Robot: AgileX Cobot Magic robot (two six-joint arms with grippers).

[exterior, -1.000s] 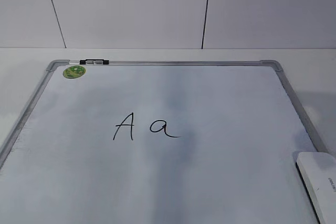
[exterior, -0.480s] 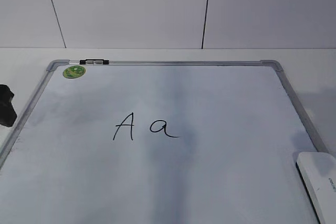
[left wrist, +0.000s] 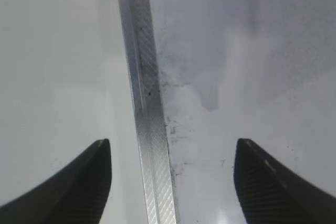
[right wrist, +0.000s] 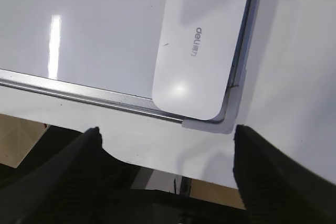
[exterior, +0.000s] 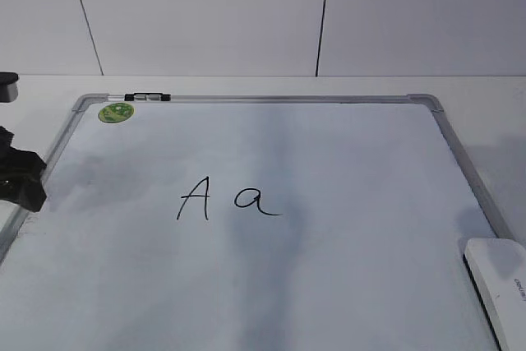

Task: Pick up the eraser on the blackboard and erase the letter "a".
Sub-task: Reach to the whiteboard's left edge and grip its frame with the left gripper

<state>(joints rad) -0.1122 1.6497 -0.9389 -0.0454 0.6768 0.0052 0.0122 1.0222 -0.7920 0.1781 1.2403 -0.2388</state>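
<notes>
The blackboard (exterior: 345, 269) is a white board with a silver frame lying flat on the table. The letter "a" (exterior: 256, 200) is written in black near its middle, right of a capital "A" (exterior: 194, 197). The eraser (exterior: 500, 279) lies at the board's near right corner; it also shows in the right wrist view (right wrist: 202, 40), with grey print on top. My left gripper (exterior: 18, 177) is open above the board's left frame edge (left wrist: 147, 114), its fingertips (left wrist: 173, 153) straddling it. My right gripper (right wrist: 167, 136) is open, short of the eraser, over the table edge.
A green round sticker (exterior: 116, 112) sits at the board's far left corner, beside a black and silver clip (exterior: 148, 97) on the top frame. A white panelled wall (exterior: 246, 14) stands behind. The table's front edge (right wrist: 157, 169) shows in the right wrist view.
My left gripper has come into the exterior view from the left and moved inward to the board's left frame. The eraser and letters have not moved.
</notes>
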